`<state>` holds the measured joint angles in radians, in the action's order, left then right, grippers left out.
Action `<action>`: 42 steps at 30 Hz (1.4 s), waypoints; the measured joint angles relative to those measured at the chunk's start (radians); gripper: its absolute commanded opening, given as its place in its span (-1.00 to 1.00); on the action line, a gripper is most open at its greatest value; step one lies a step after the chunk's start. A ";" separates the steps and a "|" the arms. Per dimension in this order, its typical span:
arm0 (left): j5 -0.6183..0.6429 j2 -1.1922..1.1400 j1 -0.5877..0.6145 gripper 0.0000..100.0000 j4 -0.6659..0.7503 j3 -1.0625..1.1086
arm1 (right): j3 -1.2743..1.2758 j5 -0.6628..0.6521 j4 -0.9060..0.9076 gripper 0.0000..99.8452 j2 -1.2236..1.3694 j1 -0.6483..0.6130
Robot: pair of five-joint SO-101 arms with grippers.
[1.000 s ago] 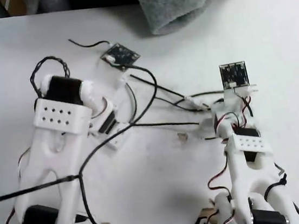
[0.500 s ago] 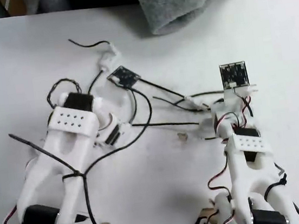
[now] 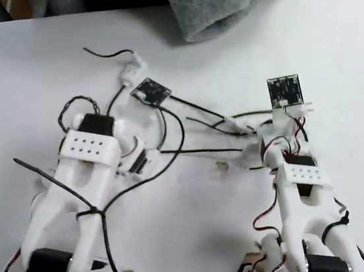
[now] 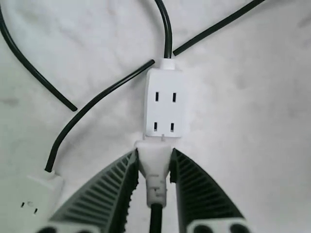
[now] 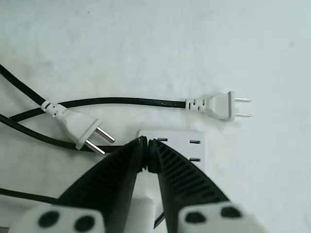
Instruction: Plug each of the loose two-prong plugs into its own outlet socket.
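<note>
**Left plug at the socket face, two plugs loose by the right arm**

The left gripper [image 4: 154, 153] has its jaws clamped on a white plug [image 4: 154, 171], one ribbed finger on each side of the body. The plug's nose meets the end of a white outlet block [image 4: 165, 103], and a sliver of the pins shows at the joint. The block lies flat on the table [image 3: 330, 45] with four open slots facing up. Black cables [image 4: 102, 94] cross beside it, one running right up to its far end. Another white socket piece [image 4: 30, 203] sits near the gripper.

The right gripper [image 5: 146, 145] has its jaws together, with the tips over the edge of a second outlet block [image 5: 182, 148]. It is unclear whether they pinch anything. Two two-pin plugs lie loose just beside that block, unplugged.

Farther out on the table is a grey cloth [image 3: 219, 5].
</note>
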<state>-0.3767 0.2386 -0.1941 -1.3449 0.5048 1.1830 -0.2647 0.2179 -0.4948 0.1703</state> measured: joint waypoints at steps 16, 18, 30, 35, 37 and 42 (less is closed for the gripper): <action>0.044 0.000 -0.041 -0.95 0.041 0.084 | 0.000 0.000 0.000 -0.96 0.000 0.000; 0.044 0.000 -0.041 -0.95 0.072 0.104 | 0.000 0.000 0.000 -0.96 0.000 0.000; 0.046 0.000 -0.040 -0.95 0.132 0.126 | 0.000 0.000 0.000 -0.96 0.000 0.000; 0.046 0.000 -0.040 -0.95 0.132 0.126 | 0.000 0.000 0.000 -0.96 0.000 0.000; 0.046 0.000 -0.040 -0.95 0.132 0.126 | 0.000 0.000 0.000 -0.96 0.000 0.000; 0.046 0.000 -0.040 -0.95 0.132 0.126 | 0.000 0.000 0.000 -0.96 0.000 0.000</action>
<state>-0.3307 0.2386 -0.2340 -1.2129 0.6306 1.1830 -0.2647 0.2179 -0.4948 0.1703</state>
